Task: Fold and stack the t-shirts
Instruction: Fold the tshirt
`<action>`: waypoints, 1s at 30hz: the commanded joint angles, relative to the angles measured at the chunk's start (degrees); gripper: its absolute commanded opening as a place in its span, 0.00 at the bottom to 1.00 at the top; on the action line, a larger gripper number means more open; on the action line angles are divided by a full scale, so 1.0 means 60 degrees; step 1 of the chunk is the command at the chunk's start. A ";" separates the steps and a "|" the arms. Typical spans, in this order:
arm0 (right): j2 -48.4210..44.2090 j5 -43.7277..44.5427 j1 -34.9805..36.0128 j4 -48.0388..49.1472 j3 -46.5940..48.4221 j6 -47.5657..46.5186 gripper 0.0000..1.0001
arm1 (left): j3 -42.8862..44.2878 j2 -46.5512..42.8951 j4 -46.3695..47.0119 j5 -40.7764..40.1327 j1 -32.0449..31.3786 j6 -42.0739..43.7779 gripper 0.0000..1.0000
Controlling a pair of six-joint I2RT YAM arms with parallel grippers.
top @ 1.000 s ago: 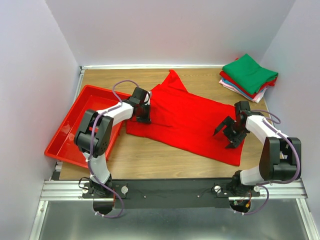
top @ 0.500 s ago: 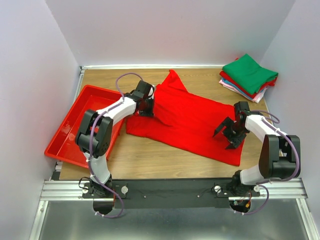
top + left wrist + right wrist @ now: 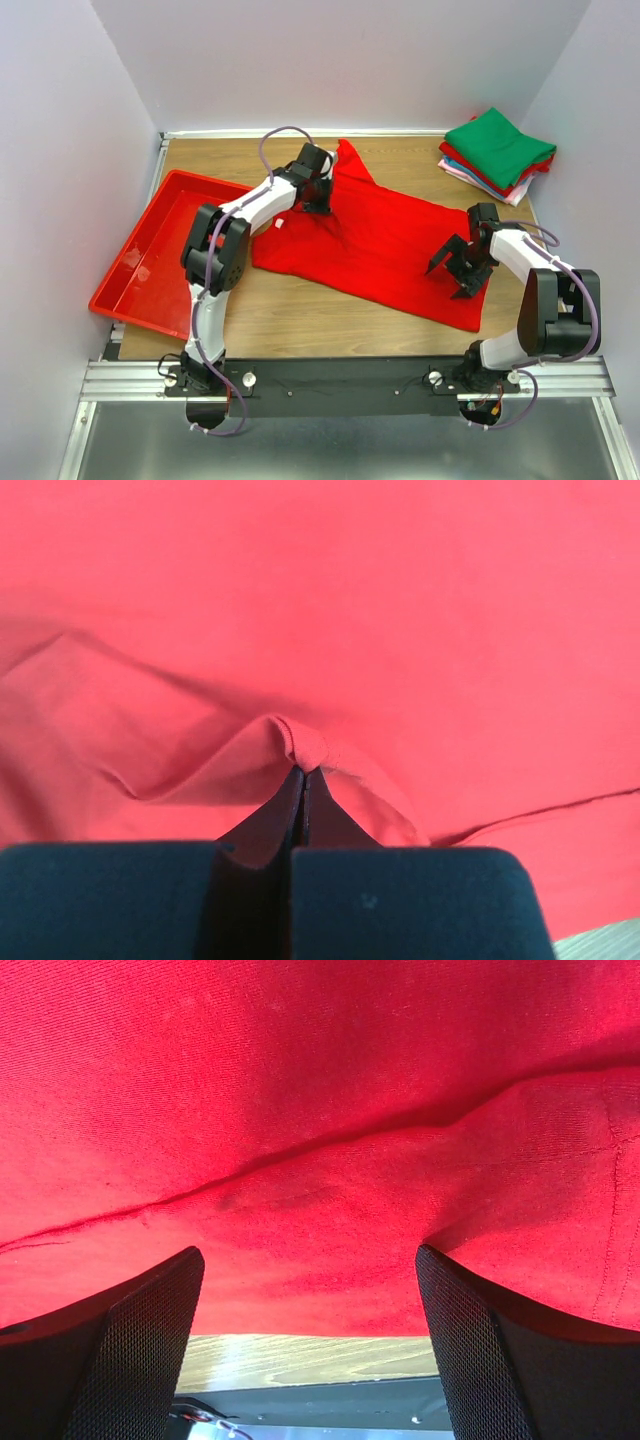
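Near edge: two arms, one pincer each. We count one loose shirt, one folded stack, one tray.

The bench point(image 3: 300, 315) shows bare wood between the arm bases and the cloth. In the right wrist view it is only a thin strip point(image 3: 300, 1360) under the shirt's hem.

The right pincer point(image 3: 450, 278) hangs over the near right part of the red t-shirt point(image 3: 385, 245) with its fingers wide apart. In its own camera the pincer point(image 3: 307, 1252) frames mostly red cloth point(image 3: 320, 1110), with a long crease running across. We cannot tell from either view whether the fingertips touch the fabric.

The t-shirt lies spread across the middle of the bench, slanting from far left to near right. Its far left part is rumpled and partly hidden under the left arm.

One red tray point(image 3: 150, 260) sits at the left edge of the bench, beside the shirt. The left arm crosses over its inner corner.

The left pincer point(image 3: 322, 205) sits on the shirt's far left portion. In its wrist view the pincer point(image 3: 303, 775) is pressed together on a small peak of red cloth point(image 3: 300, 742), a stitched edge pinched between the tips. The rest of that frame is all fabric, with one pale sliver of bench at the lower right.

In the far right corner is the stack point(image 3: 497, 152), with green on top. Below it red, blue and pale pink edges show, so at least four shirts. The lower layers are mostly covered.
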 commanded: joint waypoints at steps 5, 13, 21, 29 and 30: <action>0.0149 0.0254 0.0014 -0.0213 0.0130 0.0010 0.93 | 0.0946 0.0826 -0.0340 0.0478 -0.0378 0.0276 0.00; 0.0223 0.0298 0.0015 -0.0227 0.0233 -0.0005 0.93 | 0.1474 0.1193 -0.0092 0.0874 -0.0554 0.0467 0.00; 0.0237 0.0284 0.0015 -0.0227 0.0277 -0.0005 0.93 | 0.2060 0.1515 -0.0091 0.1123 -0.0569 0.0599 0.13; -0.0246 0.0415 0.0015 -0.0388 0.1111 -0.0239 0.93 | 0.2076 0.0974 -0.0150 0.0772 -0.0408 0.0408 0.64; -0.0232 0.0502 0.0015 -0.0388 0.1213 -0.0312 0.93 | 0.1973 0.0901 -0.0106 0.0728 -0.0350 0.0394 0.64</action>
